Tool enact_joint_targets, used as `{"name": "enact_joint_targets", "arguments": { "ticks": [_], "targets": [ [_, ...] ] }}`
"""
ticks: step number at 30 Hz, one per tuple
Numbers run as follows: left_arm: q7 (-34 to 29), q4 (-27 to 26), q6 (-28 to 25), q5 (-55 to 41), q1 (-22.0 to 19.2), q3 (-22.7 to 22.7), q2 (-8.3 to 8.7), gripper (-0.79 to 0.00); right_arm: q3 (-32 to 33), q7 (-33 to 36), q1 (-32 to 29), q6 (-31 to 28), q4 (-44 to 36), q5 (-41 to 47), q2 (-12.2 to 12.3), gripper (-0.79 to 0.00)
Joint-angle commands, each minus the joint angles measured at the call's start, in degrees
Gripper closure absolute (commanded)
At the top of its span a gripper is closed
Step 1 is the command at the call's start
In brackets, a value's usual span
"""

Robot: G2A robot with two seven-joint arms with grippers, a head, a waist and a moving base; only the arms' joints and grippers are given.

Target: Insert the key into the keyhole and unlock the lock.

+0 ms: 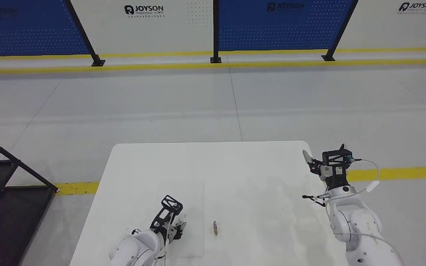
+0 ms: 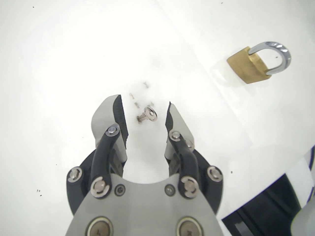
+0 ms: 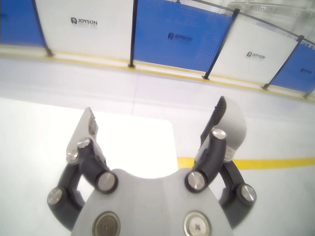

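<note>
A small silver key [image 2: 147,115] lies flat on the white table [image 1: 253,173], among a few dark specks. My left gripper [image 2: 144,103] hovers over it, open, one finger on either side of the key and nothing held. A brass padlock [image 2: 256,65] with a shut silver shackle lies a short way off to the side, seen from above as a small dark shape [image 1: 215,227] to the right of the left gripper [image 1: 173,216]. My right gripper [image 3: 155,108] is open and empty near the table's far right corner [image 1: 326,159].
The table's far right corner [image 3: 169,124] lies just under the right gripper, with grey floor and a yellow line [image 3: 270,162] beyond. Blue and white fence panels [image 1: 213,26] stand far behind. A dark frame [image 1: 20,193] stands left of the table.
</note>
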Motion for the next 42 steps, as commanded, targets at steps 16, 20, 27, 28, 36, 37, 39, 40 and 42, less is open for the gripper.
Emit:
{"name": "enact_joint_targets", "arguments": {
  "ticks": [16, 20, 27, 28, 36, 37, 39, 40, 42],
  "targets": [
    [1.1, -0.9, 1.6, 2.7, 0.6, 0.8, 0.22, -0.142, 0.0, 0.0, 0.0, 0.0, 0.0, 0.0, 0.0, -0.785],
    [1.0, -0.7, 1.7, 2.6, 0.4, 0.7, 0.28, -0.111, 0.0, 0.0, 0.0, 0.0, 0.0, 0.0, 0.0, -0.785],
    [1.1, -0.6, 1.7, 2.8, 0.2, 0.5, 0.38, 0.000, 0.0, 0.0, 0.0, 0.0, 0.0, 0.0, 0.0, -0.785],
    [1.1, -0.6, 1.7, 2.6, 0.3, 0.5, 0.40, 0.000, 0.0, 0.0, 0.0, 0.0, 0.0, 0.0, 0.0, -0.785],
    [3.2, -3.2, 1.0, 0.9, 1.7, -1.7, 0.74, 0.000, 0.0, 0.0, 0.0, 0.0, 0.0, 0.0, 0.0, -0.785],
    [3.7, -3.8, 0.9, 0.4, 2.1, -2.3, 0.81, 0.000, 0.0, 0.0, 0.0, 0.0, 0.0, 0.0, 0.0, -0.785],
    [4.5, -4.8, 0.4, -0.5, 3.0, -3.4, 0.95, 0.000, 0.0, 0.0, 0.0, 0.0, 0.0, 0.0, 0.0, -0.785],
    [5.2, -5.6, 0.2, -1.2, 3.4, -3.9, 1.01, 0.000, 0.0, 0.0, 0.0, 0.0, 0.0, 0.0, 0.0, -0.785],
    [6.6, -6.4, -0.4, -2.0, 4.3, -4.9, 1.15, 0.000, 0.0, 0.0, 0.0, 0.0, 0.0, 0.0, 0.0, -0.785]
  ]
}}
